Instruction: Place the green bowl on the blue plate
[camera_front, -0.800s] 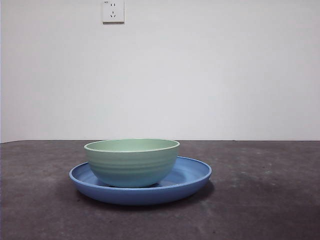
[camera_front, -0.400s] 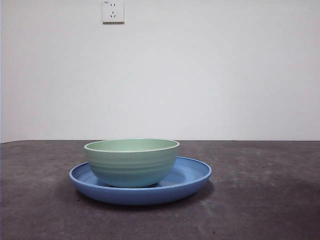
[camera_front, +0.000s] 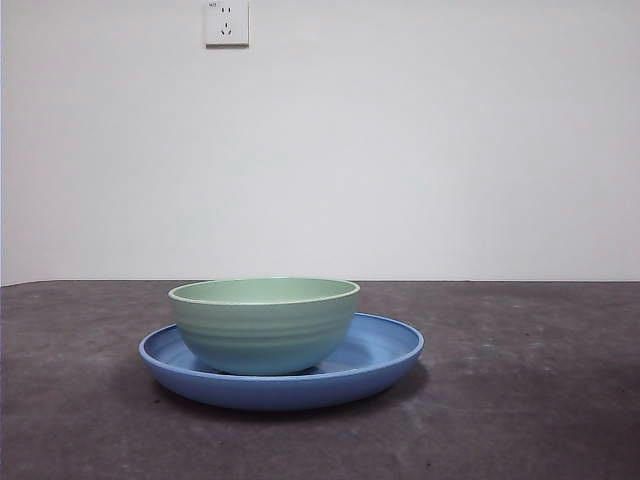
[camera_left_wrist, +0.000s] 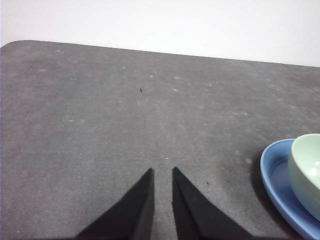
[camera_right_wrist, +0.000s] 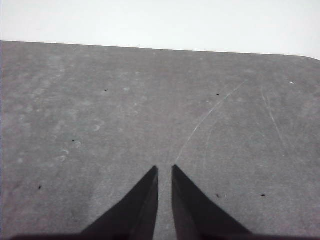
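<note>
The pale green bowl (camera_front: 264, 323) stands upright on the blue plate (camera_front: 385, 350) in the middle of the dark table, seen in the front view. Both also show at the edge of the left wrist view: the bowl (camera_left_wrist: 307, 170) sits in the plate (camera_left_wrist: 275, 170). My left gripper (camera_left_wrist: 162, 171) is shut and empty, raised over bare table, apart from the plate. My right gripper (camera_right_wrist: 165, 169) is shut and empty over bare table; no dish shows in its view. Neither arm appears in the front view.
A white wall with a power socket (camera_front: 226, 22) stands behind the table's far edge. The dark grey table top (camera_front: 520, 400) stretches to both sides of the plate.
</note>
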